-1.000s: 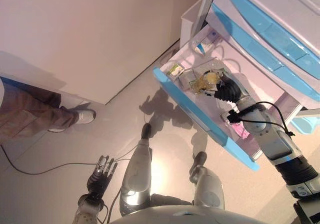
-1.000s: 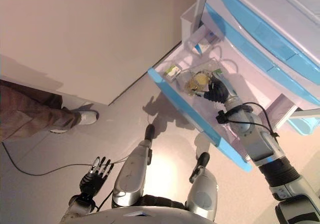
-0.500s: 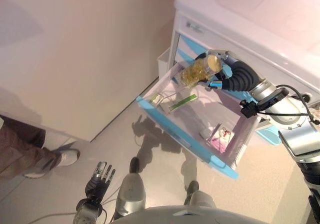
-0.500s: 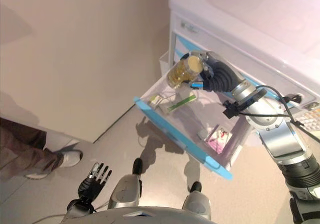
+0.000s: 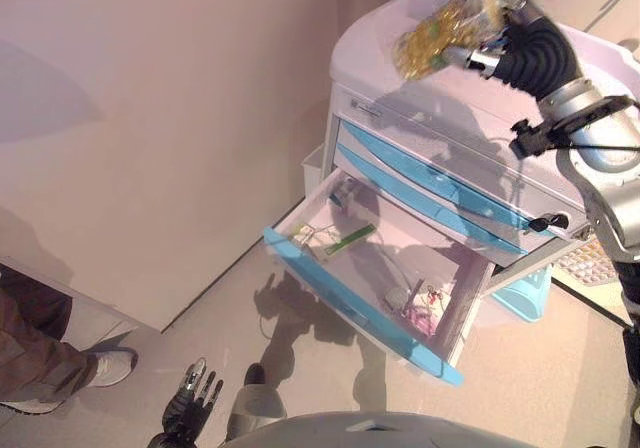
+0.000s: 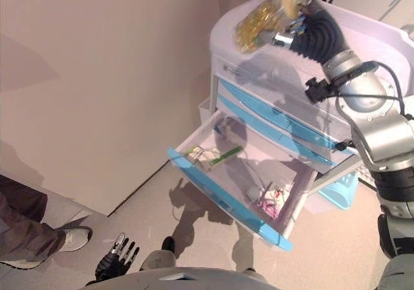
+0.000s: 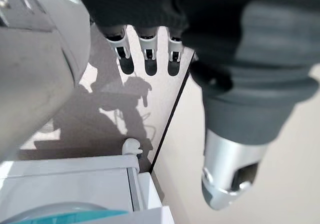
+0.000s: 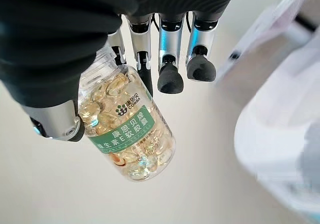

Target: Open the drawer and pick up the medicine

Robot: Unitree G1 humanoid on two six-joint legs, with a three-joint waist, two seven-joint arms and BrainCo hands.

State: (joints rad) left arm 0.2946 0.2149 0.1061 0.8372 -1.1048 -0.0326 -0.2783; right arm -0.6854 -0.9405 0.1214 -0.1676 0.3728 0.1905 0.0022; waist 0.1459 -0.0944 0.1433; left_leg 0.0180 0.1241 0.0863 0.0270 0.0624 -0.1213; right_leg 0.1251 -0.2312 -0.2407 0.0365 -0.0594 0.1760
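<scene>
Amber capsules fill the clear plastic medicine bottle with a green label (image 8: pixel 125 134) that my right hand (image 6: pixel 317 34) now holds high above the white top of the blue-fronted drawer cabinet (image 5: pixel 470 128), fingers and thumb curled round its upper end. Half a second ago I had it just above the open drawer; a second ago the hand was down among the contents. The lift is clean (the head camera has also swung, so the whole scene sits differently), and I judge the task all but done: the blue-edged white drawer (image 5: pixel 375 268) is pulled out and the medicine is out of it.

The right wrist view gives what the head views cannot: the grip takes the bottle near its upper end, the body hanging free below the fingertips. The head views alone show what is left in the drawer, a green strip (image 5: pixel 345 238) and a pink packet (image 5: pixel 425 313). My left hand (image 6: pixel 116 259) hangs idle low by the floor, fingers spread straight.
</scene>
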